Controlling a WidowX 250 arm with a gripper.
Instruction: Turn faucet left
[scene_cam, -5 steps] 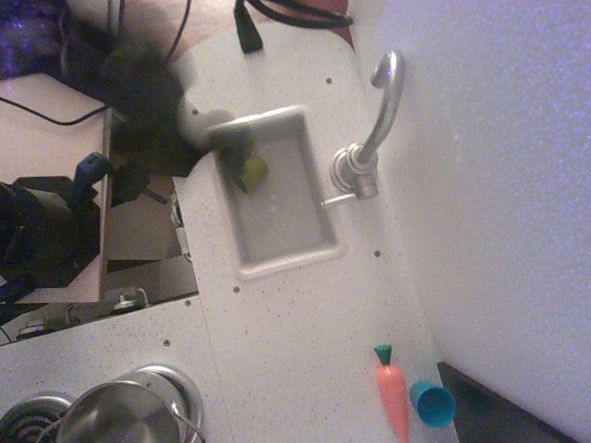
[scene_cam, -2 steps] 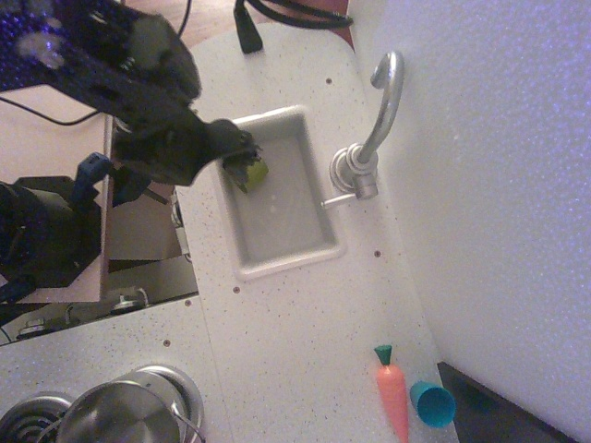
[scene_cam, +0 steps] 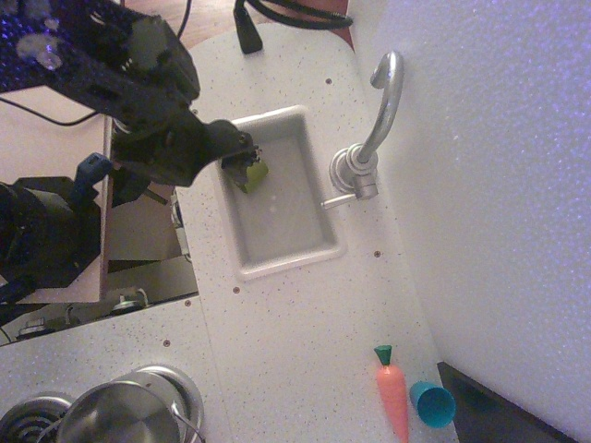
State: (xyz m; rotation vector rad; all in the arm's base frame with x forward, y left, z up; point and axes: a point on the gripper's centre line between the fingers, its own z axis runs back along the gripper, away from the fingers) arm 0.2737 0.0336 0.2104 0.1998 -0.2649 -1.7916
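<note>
The shiny silver faucet (scene_cam: 367,152) stands on the counter right of the sink (scene_cam: 277,263). Its gooseneck spout (scene_cam: 391,78) points toward the top of the view, along the counter and not over the basin. Its thin lever (scene_cam: 334,201) sticks out toward the sink. My black gripper (scene_cam: 242,159) hangs over the sink's upper left corner, well left of the faucet and not touching it. A yellow-green object (scene_cam: 256,176) lies right under its tips. The dark fingers blend together, so their spacing is unclear.
An orange toy carrot (scene_cam: 391,399) and a teal cup (scene_cam: 431,403) lie at the lower right by the white wall (scene_cam: 499,185). A metal pot (scene_cam: 120,417) sits on a burner at the bottom left. Black cables (scene_cam: 249,28) lie at the top.
The arm was a dark blur at the sink's upper left a second ago; it has since settled with its tips over the yellow-green object. The faucet has not moved.
</note>
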